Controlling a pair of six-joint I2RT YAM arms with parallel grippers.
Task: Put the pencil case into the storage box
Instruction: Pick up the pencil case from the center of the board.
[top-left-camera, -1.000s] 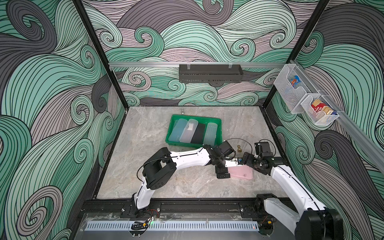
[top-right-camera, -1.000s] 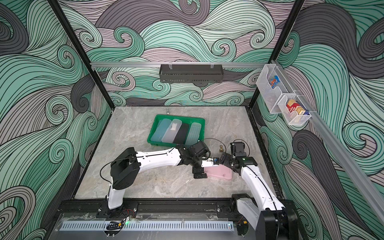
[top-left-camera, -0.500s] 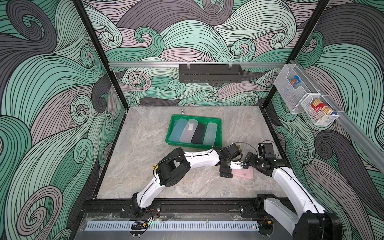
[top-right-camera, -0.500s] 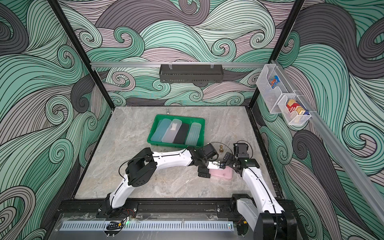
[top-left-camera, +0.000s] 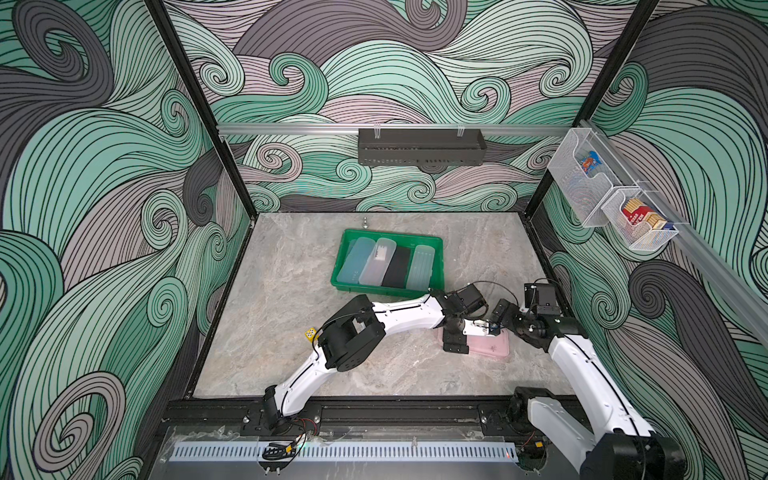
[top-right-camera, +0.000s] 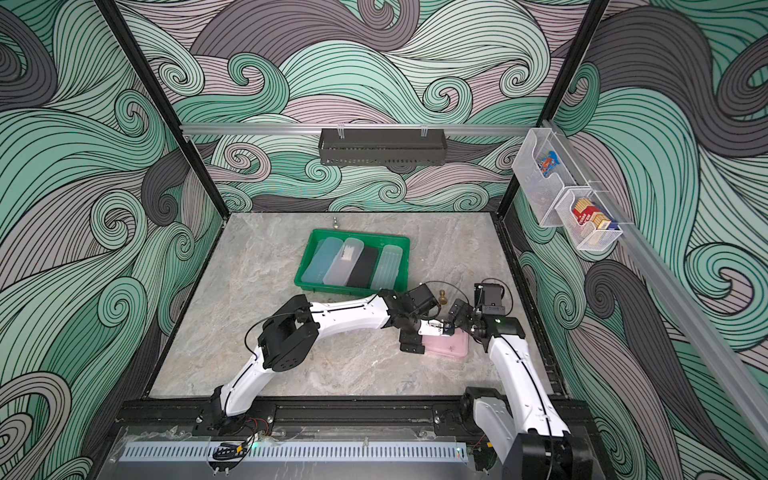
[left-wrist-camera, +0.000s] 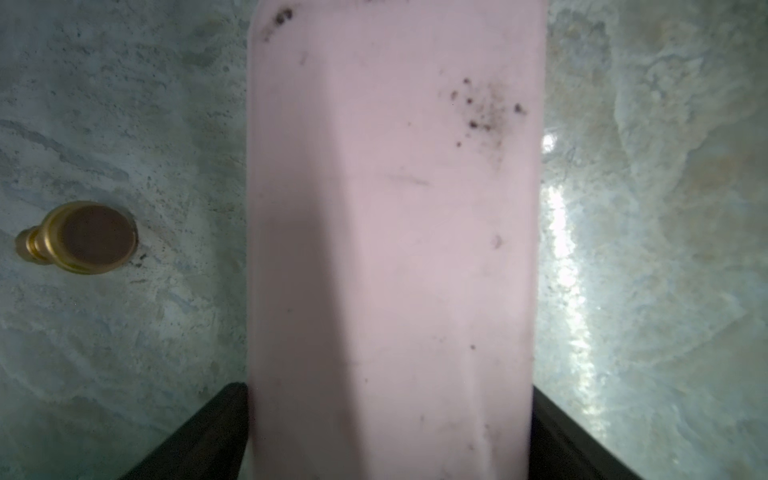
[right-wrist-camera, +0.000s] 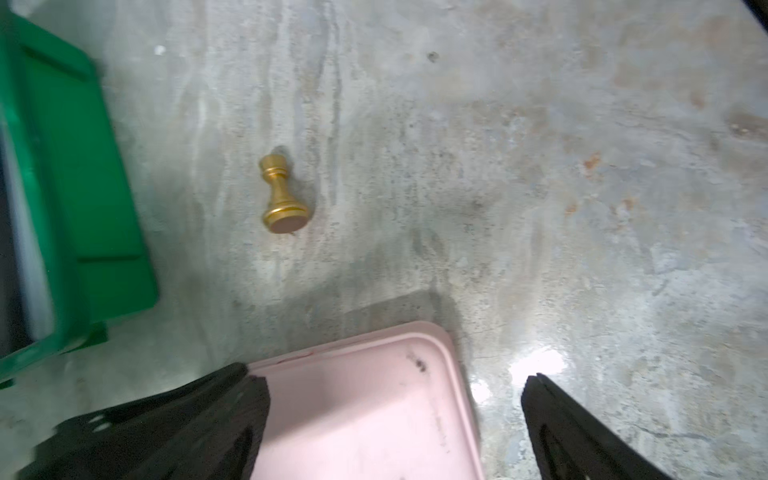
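Moved since a second ago: left elbow swung right and toward the back, with the pencil case (top-left-camera: 490, 347) barely displaced. Now seeing left hand (left-wrist-camera: 388, 388) straddling the case's short width at its left end, fingers flush against both long sides. Reads as a pinch; firmness not checkable. Right hand (right-wrist-camera: 392, 376) spread wide, holding nothing, one finger over a corner of the case, the other over bare desk (top-left-camera: 291, 291).

Case flat on desk at front right, apart from storage box (top-left-camera: 376, 290), no lift visible.

Key geometry: long axis roughly left-right across desk; box back-left of it, already holding four cases laid roughly front-to-back. Likely needs about a quarter turn plus a carry back-left. Left arm nearer the box and already on the case, so better suited for the carry.

Little free floor left in box; probably ends up resting on the others. Worth watching gold chess piece (right-wrist-camera: 282, 195) just beyond the case, near the path.
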